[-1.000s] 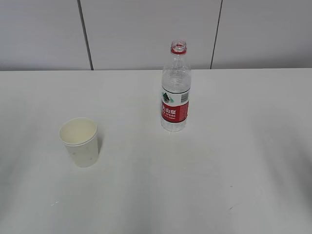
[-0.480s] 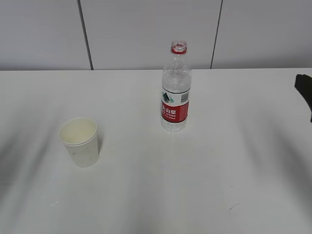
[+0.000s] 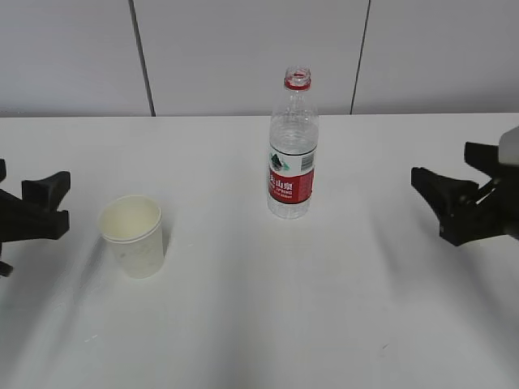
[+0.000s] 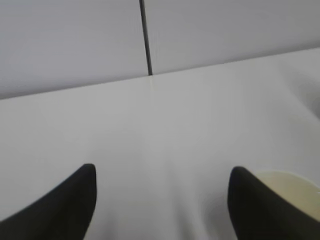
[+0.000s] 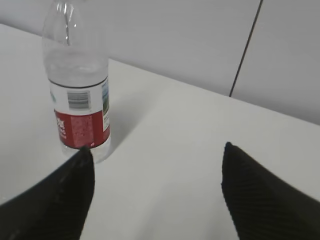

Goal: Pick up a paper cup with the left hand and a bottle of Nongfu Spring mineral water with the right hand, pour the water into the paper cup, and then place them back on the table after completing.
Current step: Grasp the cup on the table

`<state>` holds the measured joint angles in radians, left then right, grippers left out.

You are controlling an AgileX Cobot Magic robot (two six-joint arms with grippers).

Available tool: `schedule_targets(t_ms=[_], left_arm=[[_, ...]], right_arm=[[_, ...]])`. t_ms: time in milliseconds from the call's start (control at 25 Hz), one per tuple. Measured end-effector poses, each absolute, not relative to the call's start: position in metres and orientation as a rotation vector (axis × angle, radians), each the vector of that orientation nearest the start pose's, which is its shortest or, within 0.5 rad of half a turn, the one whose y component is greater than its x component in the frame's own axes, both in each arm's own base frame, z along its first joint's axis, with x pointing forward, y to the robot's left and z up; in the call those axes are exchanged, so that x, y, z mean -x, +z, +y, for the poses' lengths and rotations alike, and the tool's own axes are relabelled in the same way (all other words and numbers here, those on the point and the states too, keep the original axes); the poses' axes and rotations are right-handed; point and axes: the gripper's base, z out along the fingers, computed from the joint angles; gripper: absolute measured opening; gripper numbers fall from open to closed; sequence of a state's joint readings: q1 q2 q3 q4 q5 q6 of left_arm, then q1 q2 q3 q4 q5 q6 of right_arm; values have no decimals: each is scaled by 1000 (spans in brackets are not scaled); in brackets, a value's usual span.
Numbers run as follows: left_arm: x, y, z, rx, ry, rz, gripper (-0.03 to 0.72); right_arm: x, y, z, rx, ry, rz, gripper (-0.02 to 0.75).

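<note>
Your left black two-finger tool [image 3: 36,207] stands wide and holds nothing, just beside the white paper cup [image 3: 134,235], which sits upright on the plain white table [image 3: 259,324]. Your right black two-finger tool [image 3: 454,194] is also spread wide and bare, well apart from the clear plastic water bottle with the red label [image 3: 291,146]. That bottle stands upright, uncapped, behind and right of the cup.
</note>
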<state>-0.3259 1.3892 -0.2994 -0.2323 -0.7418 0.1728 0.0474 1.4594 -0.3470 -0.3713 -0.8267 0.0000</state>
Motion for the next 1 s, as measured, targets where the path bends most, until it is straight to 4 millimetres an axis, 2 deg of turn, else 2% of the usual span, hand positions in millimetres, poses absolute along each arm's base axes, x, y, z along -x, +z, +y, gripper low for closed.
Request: schedule_targets(t_ms=[160, 400, 600, 760, 1000], left_arm=[[-217, 161, -64, -222, -145, 1846, 500], [-200, 130, -63, -264, -176, 1858, 500], [-194, 108, -69, -386, -225, 1938, 500], [-191, 99, -74, -461, -266, 1967, 500], [-193, 99, -79, -451, -330, 1968, 500]], right_arm=[[-248, 161, 41, 488, 162, 1740, 587], [-255, 134, 46, 530, 203, 1730, 587], [-256, 114, 46, 540, 218, 1786, 587], [-256, 106, 46, 547, 221, 1810, 587], [-257, 103, 47, 554, 219, 1815, 587]])
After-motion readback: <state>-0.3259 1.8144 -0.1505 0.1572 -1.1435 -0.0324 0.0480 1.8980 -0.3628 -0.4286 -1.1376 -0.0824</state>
